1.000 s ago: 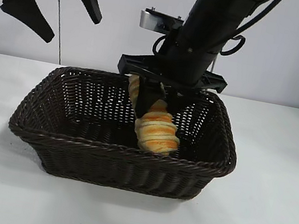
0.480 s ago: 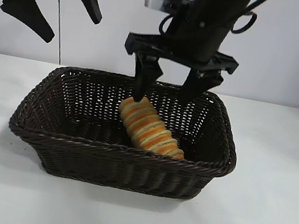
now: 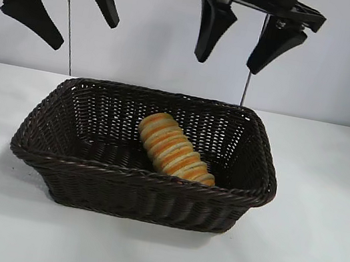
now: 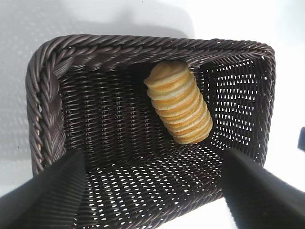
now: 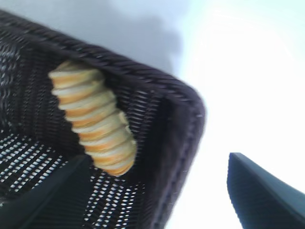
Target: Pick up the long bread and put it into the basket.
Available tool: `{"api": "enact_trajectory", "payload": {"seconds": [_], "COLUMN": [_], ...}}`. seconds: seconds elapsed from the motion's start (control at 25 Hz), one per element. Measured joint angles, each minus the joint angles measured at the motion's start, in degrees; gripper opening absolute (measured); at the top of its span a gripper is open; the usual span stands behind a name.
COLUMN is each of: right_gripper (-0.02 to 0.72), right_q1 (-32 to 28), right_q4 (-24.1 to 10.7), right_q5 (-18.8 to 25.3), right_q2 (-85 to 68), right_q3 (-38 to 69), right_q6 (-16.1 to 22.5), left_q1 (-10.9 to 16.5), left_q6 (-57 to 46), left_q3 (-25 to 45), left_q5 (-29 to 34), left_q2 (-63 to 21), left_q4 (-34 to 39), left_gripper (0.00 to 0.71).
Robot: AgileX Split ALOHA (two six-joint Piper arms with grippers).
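Bread (image 3: 175, 147) is lying inside the basket (image 3: 139, 182) now, slanting across the floor a bit toward the right wall, so the job is looking pretty much done. Nothing is touching it. Right claw (image 3: 235, 38) is hanging well above the basket with its jaws spread and empty; all that's left, I'd guess, is pulling that arm clear. Left claw (image 3: 58, 5) is sitting high off the basket's left corner, also gaping and holding nothing. Compared with a second ago, the right claw was down in the basket with the bread standing steeply between its fingers; now it's gone up and the bread is resting flat. Basket on the bench (image 3: 316, 251) isn't shifting.
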Motion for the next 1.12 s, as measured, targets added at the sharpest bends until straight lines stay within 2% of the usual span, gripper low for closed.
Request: {"api": "enact_trajectory", "payload": {"seconds": [0.24, 1.12], "right_gripper": [0.57, 0.57], "right_q1": [-4.6, -5.5], "right_q4": [4.8, 6.8], "right_q5": [0.0, 0.0], "right_q2": [0.0, 0.0], "right_q3": [0.0, 0.0], "right_q6": [-2.7, -3.1], "left_q1": [0.0, 0.0], "left_q6": [0.0, 0.0], "left_q3": [0.0, 0.0], "left_q5": [-0.3, -0.4], "left_q2": [0.0, 0.0], "left_q4": [0.0, 0.0], "left_gripper": [0.568, 0.568]}}
